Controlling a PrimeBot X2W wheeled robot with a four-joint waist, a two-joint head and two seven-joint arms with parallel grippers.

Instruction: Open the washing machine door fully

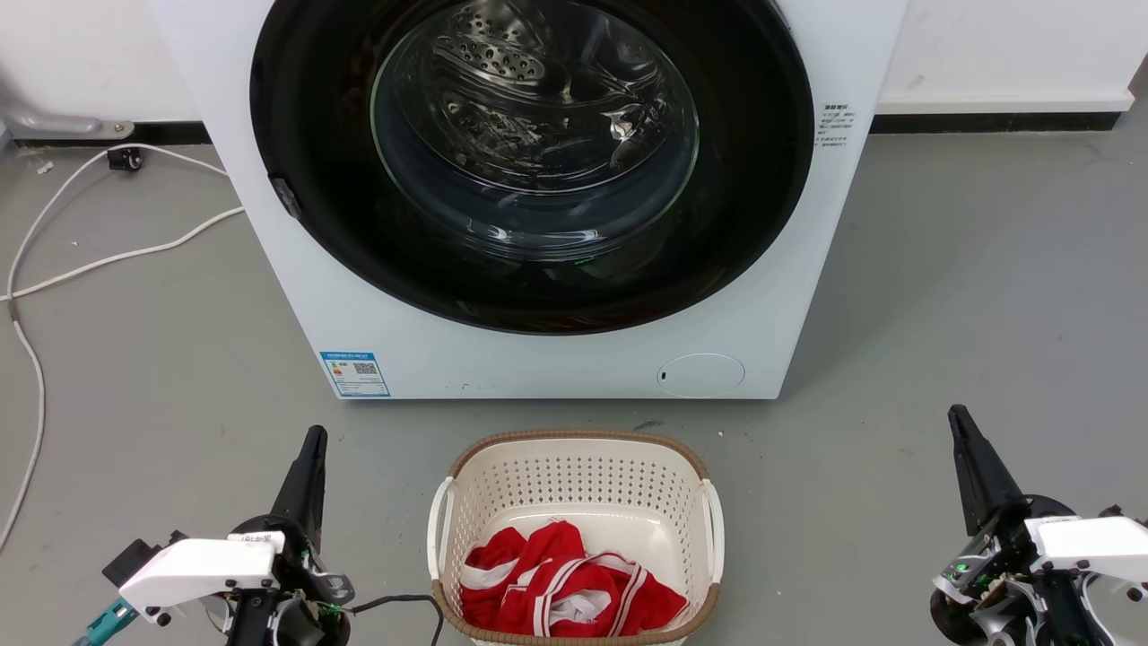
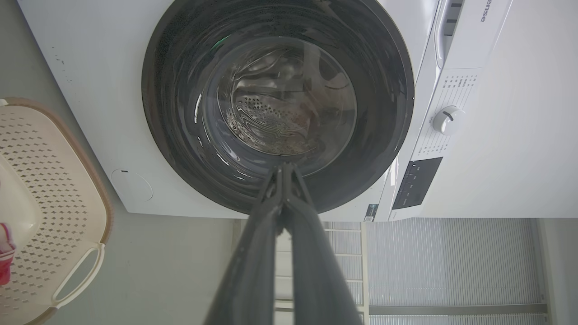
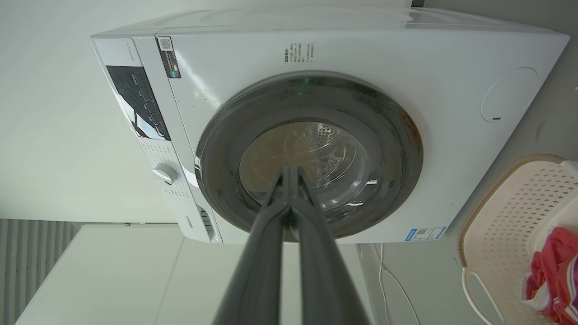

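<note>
Grey floor [image 1: 969,296]; washing machine door [image 1: 534,152], top cropped; left hand [image 1: 316,434], right hand [image 1: 958,414] pinched.

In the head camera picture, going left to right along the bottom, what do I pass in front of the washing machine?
First the left pincer, shut → cream laundry basket holding red clothes → right pincer, shut.

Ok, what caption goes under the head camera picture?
Washing machine door closed, laundry basket in front, left gripper and right gripper shut.

Basket [image 1: 574,436] on floor before door [image 1: 762,179]
</note>
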